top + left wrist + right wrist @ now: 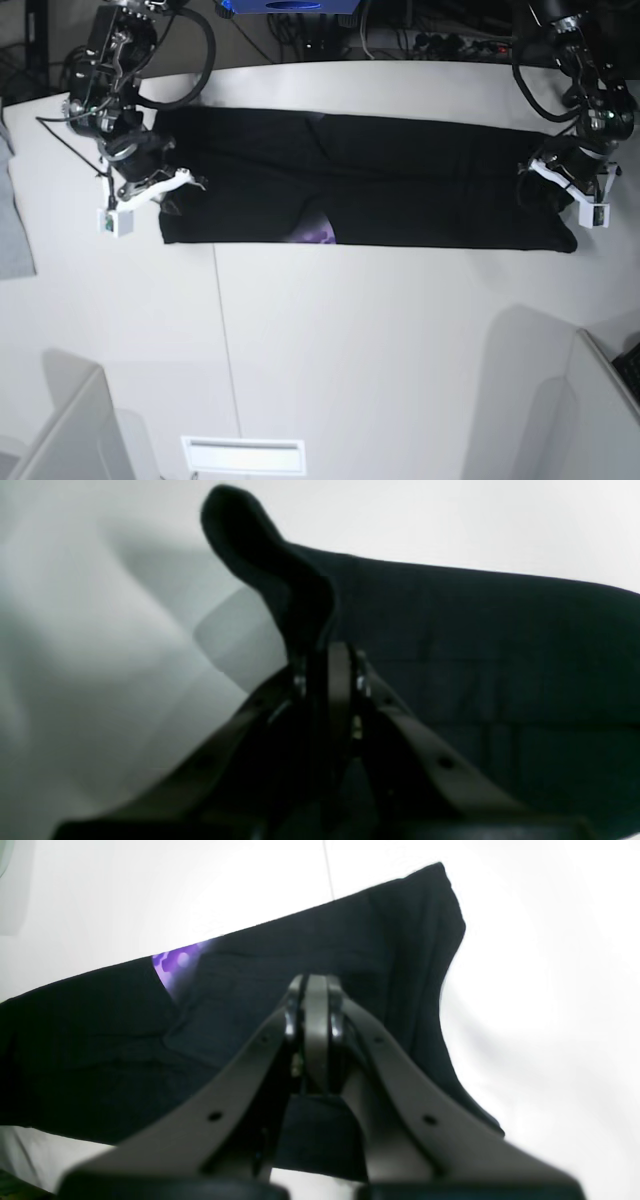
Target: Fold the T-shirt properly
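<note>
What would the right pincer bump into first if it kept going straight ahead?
Probably the black T-shirt: the shut right pincer points straight at the cloth, with nothing else in between. How far away it is stays unclear.

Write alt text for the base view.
A black T-shirt lies folded into a long band across a white table, a purple print patch peeking out. The left pincer grips one end, and the right pincer is shut and empty over the other.

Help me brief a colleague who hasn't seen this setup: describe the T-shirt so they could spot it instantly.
On the white table, look along the far side, between the two robot arms. The T-shirt lies there as a long black band folded lengthwise, the left gripper and right gripper at its ends. A purple print peeking out along its near edge sets it apart from the grey cloth at the table's edge.
</note>
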`<state>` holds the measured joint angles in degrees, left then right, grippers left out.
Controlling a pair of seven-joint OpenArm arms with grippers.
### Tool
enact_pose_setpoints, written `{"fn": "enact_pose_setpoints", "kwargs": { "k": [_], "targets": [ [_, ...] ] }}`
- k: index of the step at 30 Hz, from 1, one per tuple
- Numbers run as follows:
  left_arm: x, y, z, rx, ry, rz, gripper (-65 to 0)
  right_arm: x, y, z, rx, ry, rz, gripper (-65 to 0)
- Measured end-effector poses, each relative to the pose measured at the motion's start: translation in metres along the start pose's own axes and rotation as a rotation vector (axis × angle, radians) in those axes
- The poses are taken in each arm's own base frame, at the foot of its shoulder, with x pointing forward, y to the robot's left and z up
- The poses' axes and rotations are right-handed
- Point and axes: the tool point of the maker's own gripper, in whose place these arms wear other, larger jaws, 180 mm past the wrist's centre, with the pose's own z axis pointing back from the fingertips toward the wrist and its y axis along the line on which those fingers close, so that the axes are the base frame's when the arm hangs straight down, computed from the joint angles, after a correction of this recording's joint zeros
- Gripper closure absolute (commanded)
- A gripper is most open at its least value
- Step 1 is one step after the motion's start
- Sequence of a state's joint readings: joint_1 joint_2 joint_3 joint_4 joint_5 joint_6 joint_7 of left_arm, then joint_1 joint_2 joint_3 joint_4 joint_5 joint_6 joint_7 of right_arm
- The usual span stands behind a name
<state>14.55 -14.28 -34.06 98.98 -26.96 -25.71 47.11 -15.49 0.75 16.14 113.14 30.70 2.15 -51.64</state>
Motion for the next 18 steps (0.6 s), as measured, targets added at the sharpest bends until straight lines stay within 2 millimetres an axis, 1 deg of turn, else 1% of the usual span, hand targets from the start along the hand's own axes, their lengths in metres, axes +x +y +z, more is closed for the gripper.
{"fn": "enact_pose_setpoints", "kwargs": {
  "k": [4, 10, 18],
  "targets": [
    [-0.001, -0.04, -0.006, -0.052, 0.004, -0.063, 0.0, 0.0, 0.0, 0.0, 0.0, 0.0, 0.0, 0.0],
    [-0.018, -0.071, -0.016, -0.087, 0.053, -0.09, 0.0, 0.002, 0.001, 0.0, 0.002, -0.005, 0.001, 0.0],
    [-0.025, -0.109, -0.022, -0.175, 0.068, -0.118, 0.0, 0.005, -0.003, 0.001, -0.006, -0.006, 0.015, 0.0]
  ]
}}
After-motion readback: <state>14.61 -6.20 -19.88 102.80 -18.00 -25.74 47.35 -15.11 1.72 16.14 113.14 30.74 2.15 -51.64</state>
